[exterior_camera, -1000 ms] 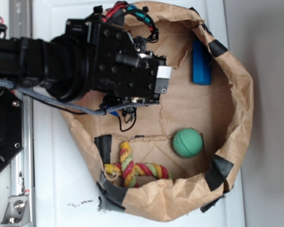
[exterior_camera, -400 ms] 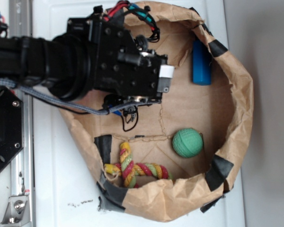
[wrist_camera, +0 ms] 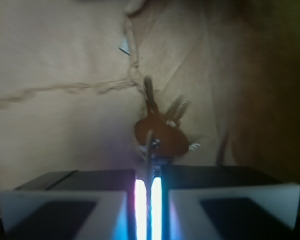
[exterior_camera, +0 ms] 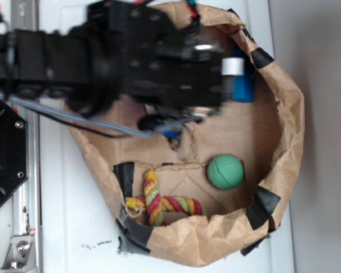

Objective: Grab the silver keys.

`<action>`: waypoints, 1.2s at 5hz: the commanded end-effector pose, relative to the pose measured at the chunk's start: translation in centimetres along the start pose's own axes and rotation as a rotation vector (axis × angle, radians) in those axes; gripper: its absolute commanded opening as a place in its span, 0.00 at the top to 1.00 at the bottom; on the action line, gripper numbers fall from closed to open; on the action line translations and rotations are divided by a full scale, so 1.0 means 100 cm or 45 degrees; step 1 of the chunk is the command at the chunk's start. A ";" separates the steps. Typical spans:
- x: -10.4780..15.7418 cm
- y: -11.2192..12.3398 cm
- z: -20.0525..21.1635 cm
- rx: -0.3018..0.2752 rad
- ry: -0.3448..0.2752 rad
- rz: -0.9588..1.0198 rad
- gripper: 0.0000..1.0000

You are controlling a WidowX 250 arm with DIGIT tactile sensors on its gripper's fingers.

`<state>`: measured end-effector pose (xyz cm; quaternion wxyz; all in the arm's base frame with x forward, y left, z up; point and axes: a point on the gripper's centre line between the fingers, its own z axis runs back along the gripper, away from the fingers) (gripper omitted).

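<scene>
On the white desk [exterior_camera: 74, 227] the black arm [exterior_camera: 57, 62] reaches in from the left, now blurred and shifted to the right compared with 0.4 s ago, its head extending further over the brown paper bag [exterior_camera: 290, 114]. Near the bag's near-left wall lies the coloured rope toy [exterior_camera: 159, 202], unmoved. In the wrist view the gripper [wrist_camera: 148, 192] is nearly shut, its two pads pinched on a thin metal piece of the silver keys [wrist_camera: 160, 132], which hang just below it above the paper floor. The green ball [exterior_camera: 225, 172] sits where it was, right of the rope toy. The arm's white-tipped end now overlaps the blue cylinder [exterior_camera: 242, 85] at the far right, which was clear of it earlier.
</scene>
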<state>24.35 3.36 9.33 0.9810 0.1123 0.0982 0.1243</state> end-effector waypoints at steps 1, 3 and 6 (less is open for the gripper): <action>-0.026 0.012 0.099 -0.427 -0.044 -0.198 1.00; -0.022 0.003 0.082 -0.401 -0.114 -0.207 1.00; -0.003 -0.010 0.079 -0.502 -0.300 -0.203 1.00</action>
